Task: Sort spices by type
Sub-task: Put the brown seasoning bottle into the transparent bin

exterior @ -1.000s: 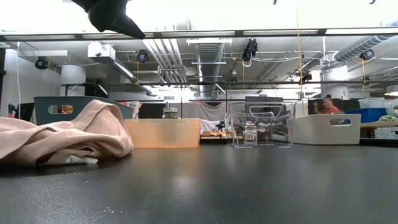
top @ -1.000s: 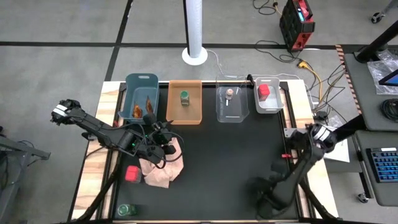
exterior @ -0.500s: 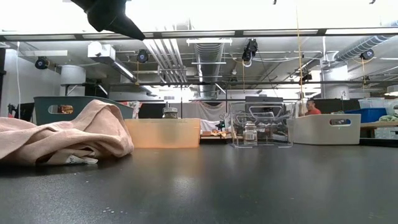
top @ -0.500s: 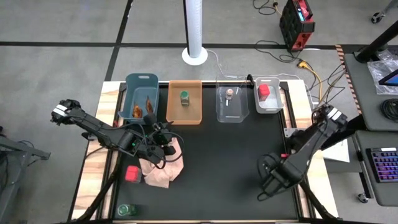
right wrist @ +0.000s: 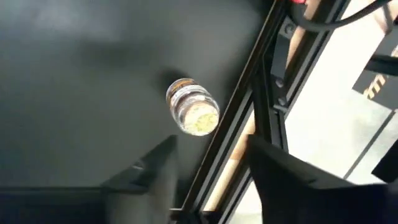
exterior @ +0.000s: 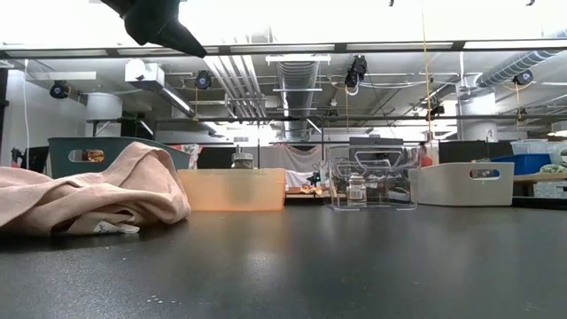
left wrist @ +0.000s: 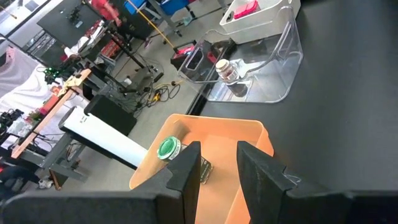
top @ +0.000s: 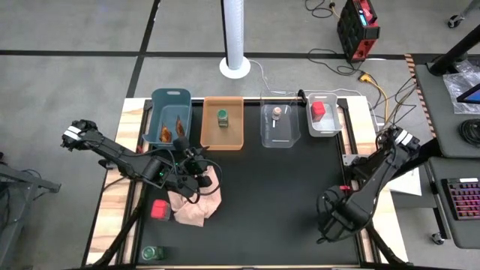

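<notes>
My left gripper (top: 192,169) hangs open above the pink cloth's (top: 196,201) far end, holding nothing; its wrist view looks toward the bins. My right gripper (top: 330,223) is open near the table's near right corner, above a tiny tan-lidded jar (right wrist: 193,109) that stands upright on the black mat beside the right edge rail. A red boxy container (top: 159,208) stands left of the cloth. A green-capped jar (top: 150,253) sits at the near left edge. The bins hold orange-brown packets (top: 171,132), a green-capped jar (top: 223,118), a tan-lidded jar (top: 277,112) and a red container (top: 319,109).
Four bins line the far edge: teal (top: 171,97), orange (top: 223,139), clear (top: 279,139), white (top: 334,124). The cloth lies crumpled on the left half (exterior: 89,190). A metal rail (right wrist: 249,118) runs along the right edge. Bare black mat (top: 270,202) spans the middle.
My right arm has swung: its gripper has moved from close to the near edge a little toward the far edge, then slightly toward the right edge. My left arm, the cloth and the containers have kept still. A person in the room behind has walked left.
</notes>
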Tool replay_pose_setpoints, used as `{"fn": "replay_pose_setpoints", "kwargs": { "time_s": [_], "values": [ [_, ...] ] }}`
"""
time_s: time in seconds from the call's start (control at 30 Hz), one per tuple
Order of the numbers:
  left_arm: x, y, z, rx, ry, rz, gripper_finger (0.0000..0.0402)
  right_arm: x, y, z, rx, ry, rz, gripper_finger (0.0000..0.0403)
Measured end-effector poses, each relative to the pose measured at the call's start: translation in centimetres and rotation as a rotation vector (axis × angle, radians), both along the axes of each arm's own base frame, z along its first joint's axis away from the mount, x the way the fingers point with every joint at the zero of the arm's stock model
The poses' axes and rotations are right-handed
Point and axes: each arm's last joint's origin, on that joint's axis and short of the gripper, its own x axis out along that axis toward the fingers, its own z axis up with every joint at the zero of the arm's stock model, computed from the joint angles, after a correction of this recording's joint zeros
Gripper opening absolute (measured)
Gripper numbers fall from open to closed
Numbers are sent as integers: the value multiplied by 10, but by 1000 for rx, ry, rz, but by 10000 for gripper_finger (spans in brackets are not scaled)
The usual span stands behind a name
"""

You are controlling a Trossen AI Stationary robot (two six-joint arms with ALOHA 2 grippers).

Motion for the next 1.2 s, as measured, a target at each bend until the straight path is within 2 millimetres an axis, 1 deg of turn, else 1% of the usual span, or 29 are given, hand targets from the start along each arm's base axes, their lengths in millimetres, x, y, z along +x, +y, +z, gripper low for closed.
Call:
{"fn": "replay_pose_setpoints", "kwargs": {
  "time_s": [0.13,0.27,0.4,0.53,0.73,0.9,1.0,1.17,1.2],
  "values": [
    [0,0,0,0,0,0,89,0,1,-15,52,16,-12,249],
    [0,0,0,0,0,0,89,-3,1,-33,87,23,-9,297],
    [0,0,0,0,0,0,89,-7,-4,-48,70,42,2,319],
    [0,0,0,0,0,0,89,-10,-7,-58,69,46,9,325],
    [0,0,0,0,1,0,89,-9,-5,-77,132,-11,10,311],
    [0,0,0,-1,0,1,89,-10,-7,-86,138,-30,-9,282],
    [0,0,0,-1,0,1,89,-11,-9,-89,124,-23,-23,248],
    [0,0,0,-1,0,1,89,-11,-9,-90,137,-30,-24,168],
    [0,0,0,-2,-1,2,89,-11,-9,-90,139,-32,-24,165]
  ]
}}
